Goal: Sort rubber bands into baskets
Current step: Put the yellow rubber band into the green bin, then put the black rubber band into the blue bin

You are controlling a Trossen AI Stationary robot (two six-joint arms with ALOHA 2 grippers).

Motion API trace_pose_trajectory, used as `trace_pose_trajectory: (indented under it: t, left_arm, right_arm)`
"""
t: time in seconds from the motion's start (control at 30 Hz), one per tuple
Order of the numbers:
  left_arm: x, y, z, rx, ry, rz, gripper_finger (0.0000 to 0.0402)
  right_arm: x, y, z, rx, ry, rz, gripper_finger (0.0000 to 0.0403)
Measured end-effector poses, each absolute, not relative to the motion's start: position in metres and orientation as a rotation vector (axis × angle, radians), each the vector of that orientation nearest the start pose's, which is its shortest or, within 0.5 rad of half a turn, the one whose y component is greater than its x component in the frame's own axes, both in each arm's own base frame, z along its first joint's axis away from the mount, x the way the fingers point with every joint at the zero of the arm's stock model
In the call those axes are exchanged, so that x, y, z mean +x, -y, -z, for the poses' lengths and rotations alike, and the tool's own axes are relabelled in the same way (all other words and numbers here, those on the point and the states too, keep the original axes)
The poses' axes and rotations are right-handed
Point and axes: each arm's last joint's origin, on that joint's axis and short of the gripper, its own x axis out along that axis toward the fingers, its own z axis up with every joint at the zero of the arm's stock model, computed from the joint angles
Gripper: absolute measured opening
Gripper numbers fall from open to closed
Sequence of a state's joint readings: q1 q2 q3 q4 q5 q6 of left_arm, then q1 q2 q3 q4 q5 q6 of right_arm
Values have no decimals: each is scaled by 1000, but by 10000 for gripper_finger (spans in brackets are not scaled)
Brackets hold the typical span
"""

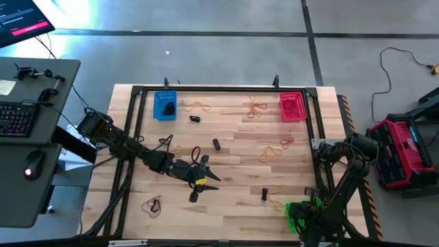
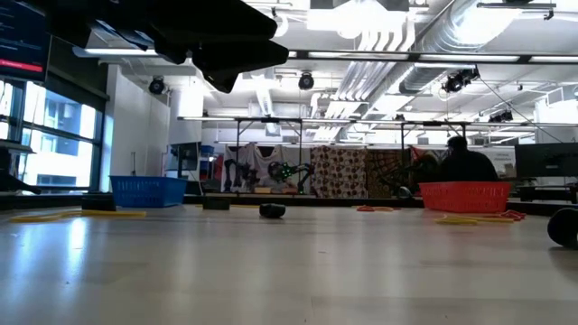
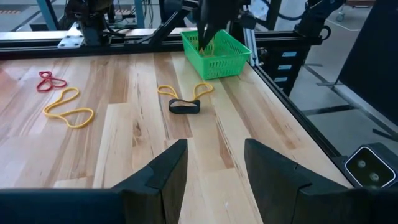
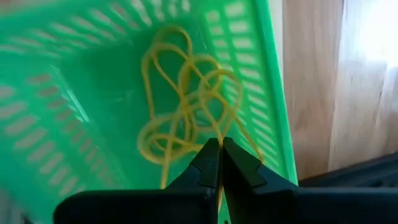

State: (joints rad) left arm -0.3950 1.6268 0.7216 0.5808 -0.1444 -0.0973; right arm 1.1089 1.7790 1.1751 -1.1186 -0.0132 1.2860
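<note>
Near the table's front right corner stands the green basket (image 1: 293,218) (image 3: 219,55), with my right gripper (image 4: 219,143) (image 3: 205,34) shut above its inside and pointing down. Yellow rubber bands (image 4: 177,118) lie in it. The blue basket (image 1: 164,106) and the red basket (image 1: 292,107) stand along the far edge. Loose bands lie on the wood: several black ones (image 3: 185,106), yellow ones (image 3: 67,109) and red ones (image 1: 287,142). My left gripper (image 3: 214,168) (image 1: 211,177) hovers open at mid table, facing the green basket, with nothing between its fingers. My right gripper pinches a strand of a yellow rubber band (image 4: 217,129) between its two shut fingertips, coming from above and pointing down. The band hangs slack below the fingers inside the green basket, among the other yellow bands. Whether it rests on the bottom I cannot tell.
A black frame (image 1: 226,89) rims the table. More bands lie near the far edge (image 1: 199,106) (image 1: 257,108) and at the front left (image 1: 152,204). A red and black case (image 1: 405,152) sits on the floor to the right, and a desk with a keyboard (image 1: 17,118) to the left.
</note>
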Motion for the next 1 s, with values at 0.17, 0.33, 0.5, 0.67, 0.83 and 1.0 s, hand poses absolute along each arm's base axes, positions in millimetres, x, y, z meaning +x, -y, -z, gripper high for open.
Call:
trace_pose_trajectory:
  t: [0.17, 0.33, 0.5, 0.67, 0.83, 1.0]
  left_arm:
    - [301, 121, -181, -5, -325, 234, 152]
    - [301, 121, -181, 3, -324, 234, 152]
    - [301, 121, -180, 5, -335, 234, 152]
    - [301, 120, -178, 2, -348, 224, 152]
    - [299, 118, -181, 9, -355, 202, 152]
    - [292, 108, -192, 9, -398, 175, 143]
  right_arm:
    - [132, -263, -172, 72, -1670, 220, 0]
    - [136, -262, -172, 84, -1683, 224, 14]
    - [140, -259, -172, 109, -1688, 242, 64]
    - [145, -257, -173, 141, -1716, 249, 109]
    - [150, -262, -190, 132, -1726, 234, 121]
    - [157, -263, -231, 159, -1676, 253, 81]
